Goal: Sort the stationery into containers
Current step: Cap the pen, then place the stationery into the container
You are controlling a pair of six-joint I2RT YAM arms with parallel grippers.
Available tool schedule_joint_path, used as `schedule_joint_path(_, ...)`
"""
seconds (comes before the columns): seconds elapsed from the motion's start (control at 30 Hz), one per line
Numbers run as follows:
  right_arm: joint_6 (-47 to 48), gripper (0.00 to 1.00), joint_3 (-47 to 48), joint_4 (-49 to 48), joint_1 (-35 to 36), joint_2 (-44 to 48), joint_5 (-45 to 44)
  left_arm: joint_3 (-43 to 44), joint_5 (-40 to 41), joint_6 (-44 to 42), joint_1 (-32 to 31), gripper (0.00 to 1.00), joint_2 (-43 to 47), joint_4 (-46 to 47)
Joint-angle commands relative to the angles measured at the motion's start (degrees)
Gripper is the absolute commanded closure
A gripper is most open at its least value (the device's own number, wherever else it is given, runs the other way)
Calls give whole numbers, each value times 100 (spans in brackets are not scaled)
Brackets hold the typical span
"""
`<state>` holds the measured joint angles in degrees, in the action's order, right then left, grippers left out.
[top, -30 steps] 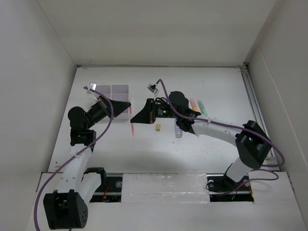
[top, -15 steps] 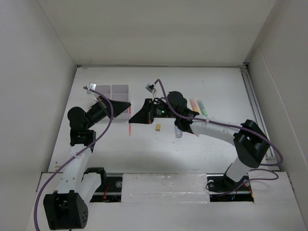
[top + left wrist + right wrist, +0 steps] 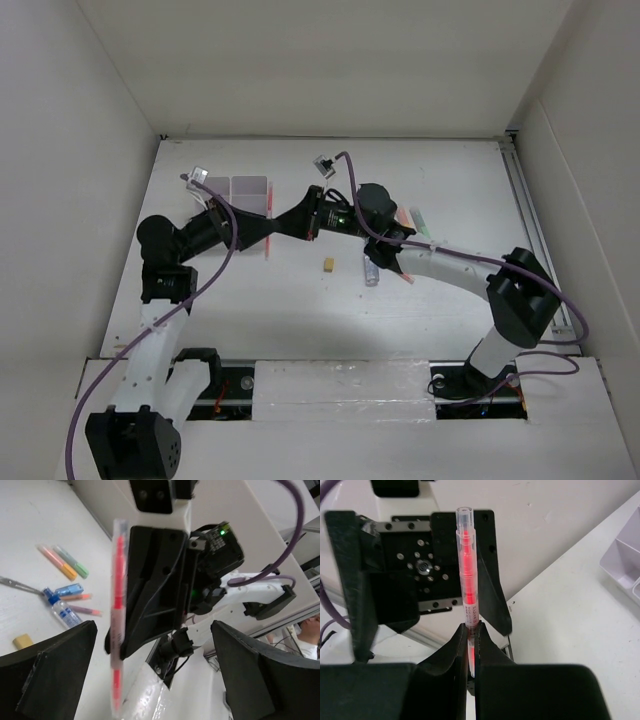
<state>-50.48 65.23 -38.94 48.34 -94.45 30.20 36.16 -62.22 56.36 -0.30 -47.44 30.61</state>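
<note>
1. Step in hand, as I judge it: handing one red-pink pen [image 3: 468,580] from my left gripper to my right gripper. The two meet above the table [image 3: 430,300], just beside the organizer [image 3: 248,188].
2. Right gripper: the fingers [image 3: 482,642] pinch the pen near its middle. The rest of the barrel stands free beyond them.
3. Left gripper: the fingers [image 3: 50,675] are spread wide, one on each side of the pen, and neither touches it.
4. Not yet sorted: the blue-capped bottle [image 3: 62,612], the yellow eraser [image 3: 22,641] and the markers [image 3: 65,565] lie on the table, well apart from the organizer.
5. Next move calls for:
   - drawing the open left fingers back, clear of the pen;
   - keeping the right side shut on the pen meanwhile, since the barrel is thin and may pivot;
   - carrying the pen to a compartment.
</note>
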Motion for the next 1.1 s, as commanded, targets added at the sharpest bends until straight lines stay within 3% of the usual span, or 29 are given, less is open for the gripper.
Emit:
schedule_joint_path(0.0,117,100,148,-430,-8,-81,-137,514,174,243,47,1,77,410)
schedule_joint_path(0.1,222,100,95,-430,-8,-196,-137,908,762,192,117,1,25,35)
schedule_joint_path(0.13,284,100,95,-430,-8,-196,-224,1058,1312,-113,178,0,-37,-698)
schedule_joint_path(0.17,284,100,95,-430,-8,-196,-225,1234,1317,-116,231,0,-89,-1184)
schedule_joint_path(0.27,616,100,209,-369,-8,-353,-356,1972,3341,-836,232,0,-256,-2906)
schedule_joint_path(0.3,688,100,288,-264,-69,-424,-356,2095,4400,-950,232,0,-257,-3721)
schedule_joint_path(0.43,1092,100,998,-202,-306,-916,-356,2219,6304,-1030,232,0,-257,-5010)
schedule_joint_path(0.47,1206,100,1122,-202,-307,-1021,-356,2220,6466,-1117,232,0,-257,-5160)
schedule_joint_path(0.63,2041,100,2246,227,-588,-1882,-418,1755,5986,-2135,232,0,41,-4969)
schedule_joint_path(0.9,2691,100,4758,1115,-948,-3552,57,1280,5414,-2314,232,0,341,-4590)
schedule_joint_path(1.07,3114,100,5210,1363,-1010,-4097,-101,1279,5334,-2366,232,0,341,-4590)
